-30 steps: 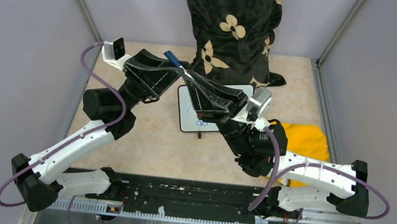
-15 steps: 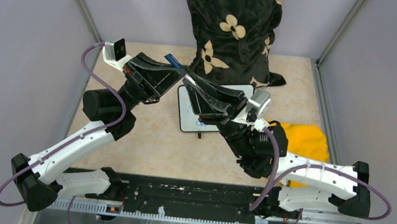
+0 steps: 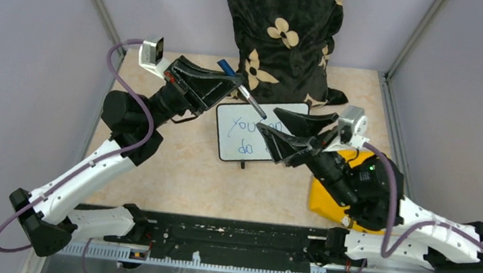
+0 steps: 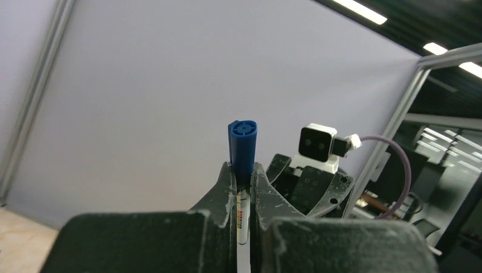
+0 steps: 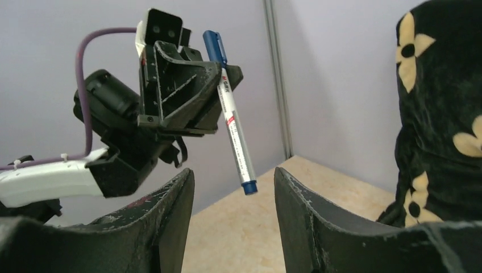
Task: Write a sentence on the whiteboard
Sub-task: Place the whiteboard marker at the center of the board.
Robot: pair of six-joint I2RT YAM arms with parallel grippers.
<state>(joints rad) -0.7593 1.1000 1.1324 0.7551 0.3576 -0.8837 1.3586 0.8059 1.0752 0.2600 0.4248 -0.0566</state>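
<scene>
The whiteboard [image 3: 230, 150] lies flat mid-table. The sentence [image 3: 243, 128], in blue handwriting, is partly covered by my right gripper. My left gripper [image 3: 236, 86] is shut on a white marker [image 3: 248, 98] with a blue cap, held slanted above the board's far edge. In the left wrist view the marker [image 4: 242, 142] sticks up from between the shut fingers of the left gripper [image 4: 243, 185]. My right gripper [image 3: 266, 123] is open over the board. In the right wrist view the marker's [image 5: 233, 126] lower end hangs just beyond the right gripper [image 5: 234, 177], touching neither finger.
A yellow cloth [image 3: 365, 168] lies under my right arm at the right. A black fabric with cream flowers [image 3: 280, 32] stands at the back behind the board. Grey walls close in both sides.
My right gripper has opened, let go of the marker and drawn back to the right. The left gripper has shut on the marker and kept it about in place. The writing is partly uncovered.
</scene>
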